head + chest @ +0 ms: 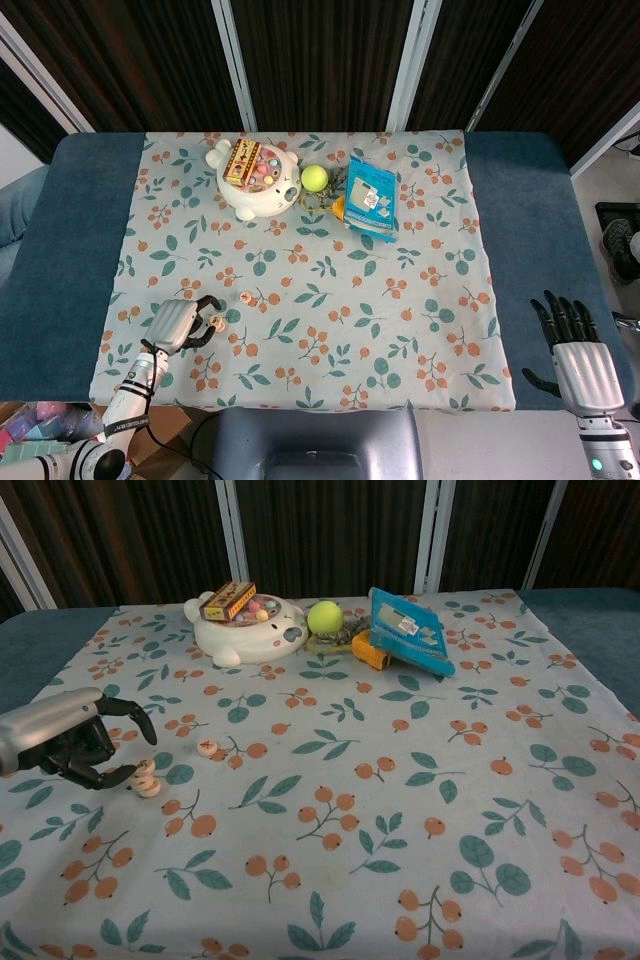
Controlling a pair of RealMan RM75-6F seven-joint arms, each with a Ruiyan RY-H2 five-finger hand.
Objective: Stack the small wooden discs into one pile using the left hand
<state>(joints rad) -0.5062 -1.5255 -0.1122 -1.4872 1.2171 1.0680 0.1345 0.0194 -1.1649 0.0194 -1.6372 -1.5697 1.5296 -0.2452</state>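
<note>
One disc (207,747) loose beside pile (146,777); left hand (75,748) open, empty, by pile. Next: pinch loose disc, add on top.

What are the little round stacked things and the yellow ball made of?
The stacked discs look like pale, unvarnished wood: matte beige, though the grain is too small to see. The ball looks like a felt-covered tennis ball: fuzzy yellow-green, no shine.
</note>
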